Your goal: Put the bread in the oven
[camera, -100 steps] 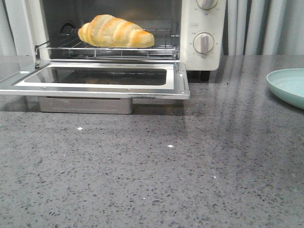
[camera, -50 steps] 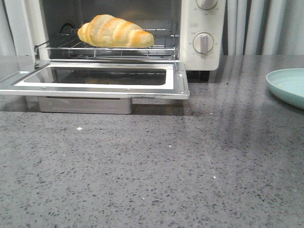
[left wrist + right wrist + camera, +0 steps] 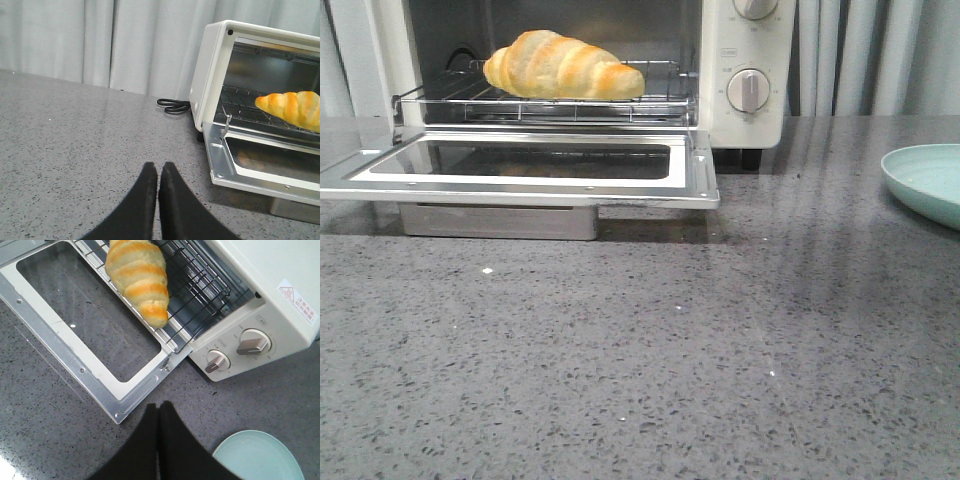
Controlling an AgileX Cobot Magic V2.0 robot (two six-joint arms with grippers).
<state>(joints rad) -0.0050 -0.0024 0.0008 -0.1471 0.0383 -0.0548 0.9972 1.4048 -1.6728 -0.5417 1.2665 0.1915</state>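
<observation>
Bread (image 3: 563, 66) on oven (image 3: 750, 75) rack, door down, both grippers closed

Bread (image 3: 563, 66) rests inside oven (image 3: 745, 75) (door down).

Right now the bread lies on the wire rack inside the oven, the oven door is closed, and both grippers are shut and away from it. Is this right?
Not quite: the oven door is open, folded down flat, as the front view shows. The bread does lie on the wire rack in the oven, and the left gripper and right gripper are shut, clear of it.
</observation>
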